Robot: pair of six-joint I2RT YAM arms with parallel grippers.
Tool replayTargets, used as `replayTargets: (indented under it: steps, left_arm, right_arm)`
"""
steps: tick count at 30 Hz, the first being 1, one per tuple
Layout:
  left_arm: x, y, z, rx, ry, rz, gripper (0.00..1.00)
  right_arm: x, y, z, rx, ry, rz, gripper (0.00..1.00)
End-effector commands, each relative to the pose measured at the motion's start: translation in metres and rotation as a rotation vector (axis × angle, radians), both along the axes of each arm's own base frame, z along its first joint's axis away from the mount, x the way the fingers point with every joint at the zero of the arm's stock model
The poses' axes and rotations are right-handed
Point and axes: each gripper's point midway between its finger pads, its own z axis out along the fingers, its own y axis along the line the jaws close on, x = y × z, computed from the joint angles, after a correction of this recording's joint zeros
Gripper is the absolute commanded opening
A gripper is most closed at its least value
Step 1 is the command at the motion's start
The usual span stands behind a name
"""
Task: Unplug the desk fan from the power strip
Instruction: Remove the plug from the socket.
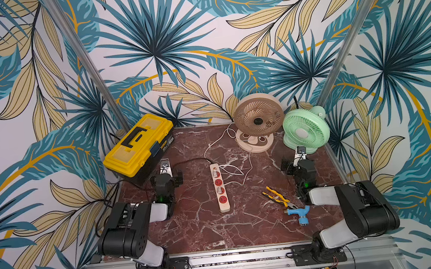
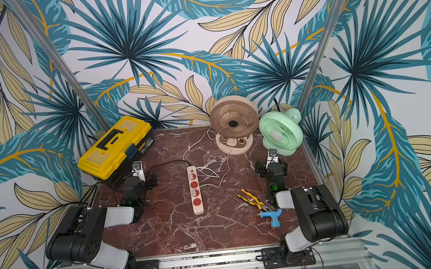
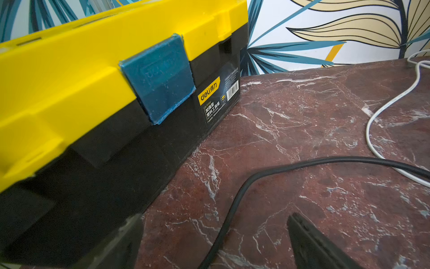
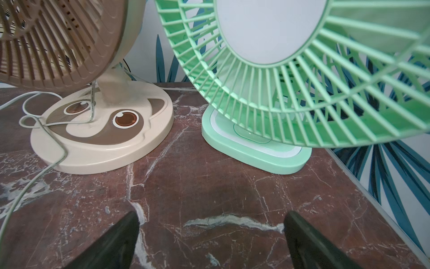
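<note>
Arms [image 1: 126,230] folded, my left gripper [image 3: 216,215] and right gripper [image 4: 211,213] gape empty (nothing begun); next: reach the power strip [image 1: 219,187], pinch a fan plug [image 1: 221,190].

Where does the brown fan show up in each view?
Top view: brown fan at the back edge of the table, right of centre.
Top view: the fan, same place.
Left wrist: not in it.
Right wrist: the fan close ahead.
Shared landmark: the green fan beside it, in all views but the left wrist.
</note>
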Motion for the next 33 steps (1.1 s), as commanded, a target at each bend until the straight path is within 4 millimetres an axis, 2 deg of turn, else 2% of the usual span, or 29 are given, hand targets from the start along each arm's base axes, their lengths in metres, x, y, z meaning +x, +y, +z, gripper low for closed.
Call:
replayTargets:
  steps: [1, 12, 14, 17, 21, 24, 25, 27, 29, 30, 33]
  left_arm:
    - [0.005, 0.001, 0.013, -0.007, -0.038, 0.0, 1.0]
    - [0.005, 0.002, 0.013, -0.008, -0.038, 0.002, 1.0]
    - [0.004, 0.003, 0.014, -0.006, -0.045, 0.006, 1.0]
    - [-0.002, 0.002, 0.03, 0.012, -0.072, 0.031, 1.0]
    - [-0.007, 0.001, 0.06, 0.034, -0.003, 0.111, 1.0]
    - [-0.014, 0.005, 0.082, -0.164, -0.022, 0.196, 1.0]
    - [-0.02, 0.009, 0.083, -0.268, -0.017, 0.247, 1.0]
    - [-0.028, 0.013, 0.074, -0.48, 0.037, 0.289, 1.0]
    - [-0.026, 0.003, 0.066, -0.662, 0.087, 0.234, 1.0]
    - [-0.023, -0.01, 0.065, -0.716, 0.127, 0.165, 1.0]
    - [-0.023, -0.045, 0.068, -0.774, 0.245, 0.026, 1.0]
  right_arm:
    - [0.001, 0.002, 0.002, -0.001, -0.004, 0.01, 0.99]
    - [0.0, 0.002, 0.002, -0.002, -0.006, 0.009, 1.0]
    - [0.0, 0.0, 0.015, -0.006, -0.026, -0.008, 0.99]
    - [-0.004, -0.008, 0.037, 0.021, 0.056, -0.071, 1.0]
    - [-0.013, 0.003, 0.079, 0.118, 0.007, -0.023, 0.99]
    - [-0.023, 0.01, 0.108, 0.231, -0.024, -0.013, 0.99]
    - [-0.026, 0.014, 0.118, 0.284, -0.047, 0.005, 0.99]
    - [-0.037, 0.017, 0.124, 0.443, -0.063, -0.024, 0.99]
    - [-0.045, 0.03, 0.124, 0.555, -0.029, 0.015, 1.0]
    - [-0.047, 0.041, 0.125, 0.591, -0.003, 0.065, 1.0]
    - [-0.048, 0.068, 0.116, 0.688, 0.077, 0.162, 0.98]
